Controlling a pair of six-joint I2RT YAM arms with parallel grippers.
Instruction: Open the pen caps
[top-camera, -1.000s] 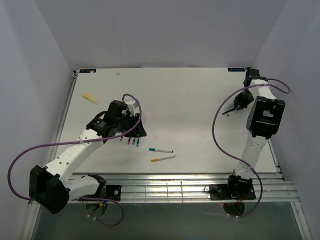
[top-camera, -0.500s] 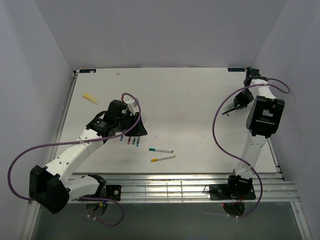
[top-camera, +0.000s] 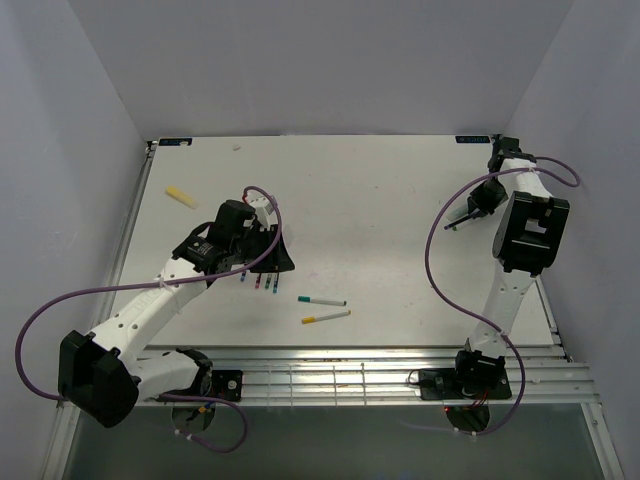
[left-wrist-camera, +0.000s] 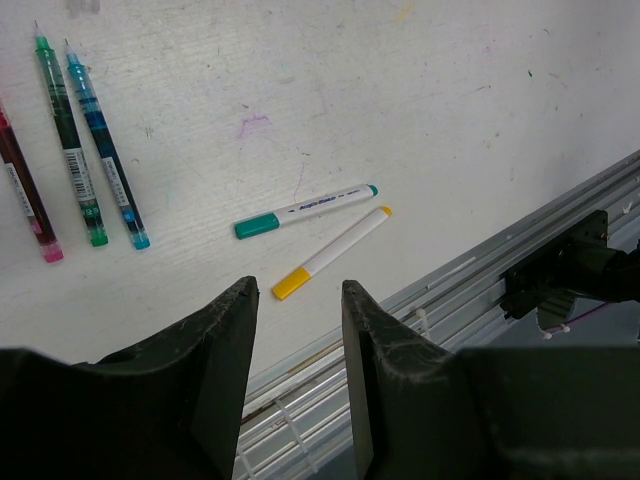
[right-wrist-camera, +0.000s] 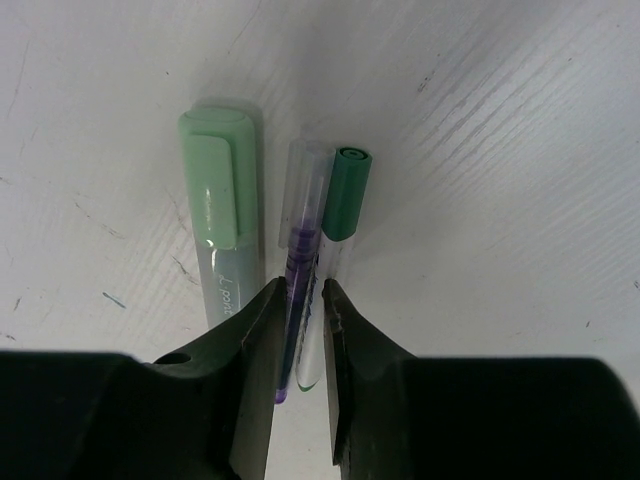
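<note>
- White table (top-camera: 400, 180) between pale lilac walls; arms bolted at the near edge, pens in two groups well apart
- Left gripper (left-wrist-camera: 297, 292) hangs over left-centre of the table, jaws apart, nothing between them
- Two slim white pens lie just right of it and nearer the edge, side by side, not touching: green-capped pen (left-wrist-camera: 305, 209) farther, yellow-capped pen (left-wrist-camera: 330, 253) nearer
- Both long axes run roughly left–right, coloured caps at the left ends, i.e. the ends toward the left gripper
- Left wrist view: yellow cap (left-wrist-camera: 290, 284) sits just ahead of the open gap, barrel slanting away from it; judged that the wrist must turn before the jaws can close squarely across it
- Four dark slim pens (left-wrist-camera: 68, 150) with blue, pink, green and blue ends lie parallel just beside the left gripper, axes near–far
- Right gripper (right-wrist-camera: 300, 287) at far right: jaws drawn close, narrow gap straddling the purple pen (right-wrist-camera: 300, 235); its long axis runs straight through the gap; cannot tell whether the pads press on it
- Pale-green highlighter (right-wrist-camera: 220, 220) and white pen with green cap (right-wrist-camera: 345, 190) flank the purple pen, parallel, just beside it
- Left arm is far nearer the white pair; right arm nearer its own cluster
- Caps look off on the dark green-ended pen and the blue-ended one beside it
</note>
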